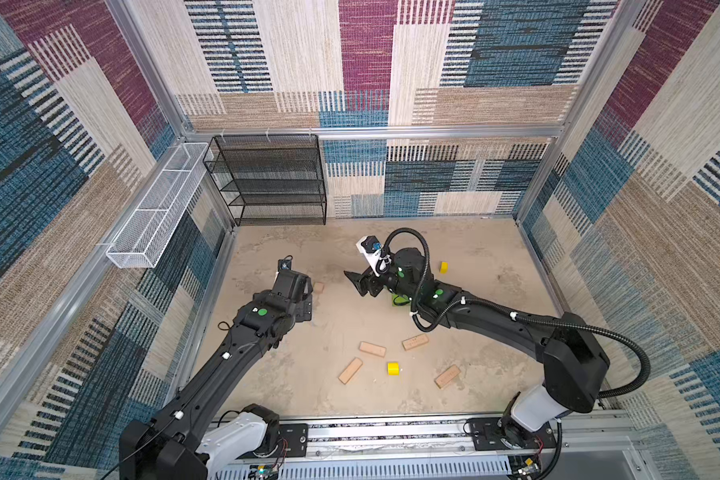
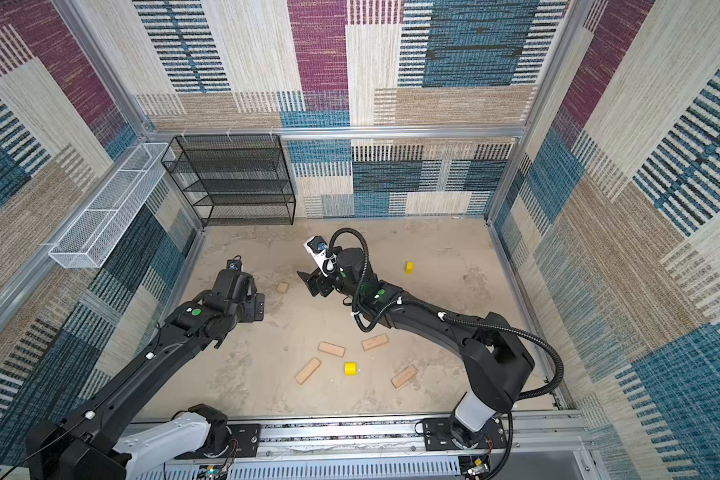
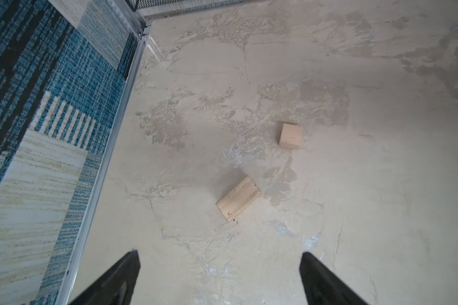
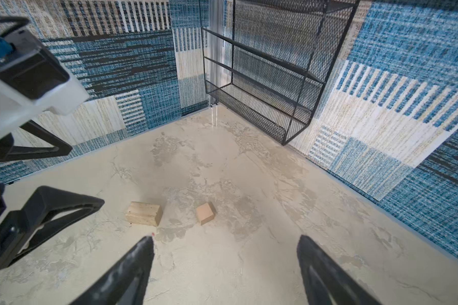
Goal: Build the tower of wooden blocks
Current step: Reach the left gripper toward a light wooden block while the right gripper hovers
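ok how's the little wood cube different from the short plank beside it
The cube is squarish; the plank is oblong. The cube is plain tan; the plank is paler with streaky grain. The plank lies nearer the left pincer than the cube. Both are bare wood, lying loose.

Tan planks [image 1: 373, 349], yellow cube [image 1: 393, 368], mottled beige floor [image 1: 474, 257], blue-maroon striped patchwork walls [image 1: 366, 50].

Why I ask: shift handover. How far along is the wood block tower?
Done: nothing stacked; tan wooden planks, a yellow cube and a tan wooden cube lie apart on the beige tabletop. In hand: nothing; the left pincer and right pincer are open and empty. Left: all the stacking.
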`<state>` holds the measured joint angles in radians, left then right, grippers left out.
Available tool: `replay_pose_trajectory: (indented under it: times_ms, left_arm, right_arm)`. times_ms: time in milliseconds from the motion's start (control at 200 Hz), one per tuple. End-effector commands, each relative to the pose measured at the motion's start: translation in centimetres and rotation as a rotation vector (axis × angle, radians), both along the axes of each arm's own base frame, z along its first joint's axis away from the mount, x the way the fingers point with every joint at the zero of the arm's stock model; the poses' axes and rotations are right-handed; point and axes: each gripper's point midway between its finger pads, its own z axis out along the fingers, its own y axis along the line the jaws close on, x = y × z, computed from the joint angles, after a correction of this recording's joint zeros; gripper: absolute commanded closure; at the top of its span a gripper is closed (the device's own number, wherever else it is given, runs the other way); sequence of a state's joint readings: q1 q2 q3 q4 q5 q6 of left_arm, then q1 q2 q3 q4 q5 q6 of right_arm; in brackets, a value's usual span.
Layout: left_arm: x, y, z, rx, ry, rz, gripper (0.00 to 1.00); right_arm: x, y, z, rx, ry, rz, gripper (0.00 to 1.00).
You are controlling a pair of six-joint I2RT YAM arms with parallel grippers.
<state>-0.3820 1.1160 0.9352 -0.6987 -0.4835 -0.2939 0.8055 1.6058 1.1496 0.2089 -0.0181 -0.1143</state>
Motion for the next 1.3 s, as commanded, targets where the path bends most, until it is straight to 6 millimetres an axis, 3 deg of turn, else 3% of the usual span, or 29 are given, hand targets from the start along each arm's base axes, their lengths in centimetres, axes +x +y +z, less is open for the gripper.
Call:
replay_pose_trajectory:
  times_ms: [0, 235, 426, 671, 851, 1292]
  left_arm:
    - [-0.7, 0.3, -1.3, -0.082, 0.065, 0.081, 0.01]
    - [-0.8, 2.9, -2.7, -0.125, 0.164, 0.217, 0.01]
    - [-0.6, 2.7, -4.3, -0.182, 0.228, 0.245, 0.01]
    - [-0.1, 3.5, -4.7, -0.175, 0.257, 0.256, 0.01]
    - [-0.6, 3.8, -5.4, -0.189, 0.281, 0.259, 0.01]
    - [-1.2, 4.1, -7.1, -0.25, 0.341, 0.299, 0.01]
  right_arm:
    - [0.1, 0.0, 0.9, 0.016, -0.038, 0.009, 0.13]
    - [0.9, -2.5, 2.3, 0.062, -0.029, -0.002, 0.11]
    - [0.7, -4.5, 2.7, 0.101, -0.012, 0.021, 0.12]
    - [-0.3, -4.4, 2.9, 0.088, -0.026, 0.071, 0.11]
    - [-1.1, -4.1, 1.6, 0.063, -0.015, 0.118, 0.03]
    - [-3.4, -3.4, 0.8, 0.056, -0.029, 0.251, 0.0]
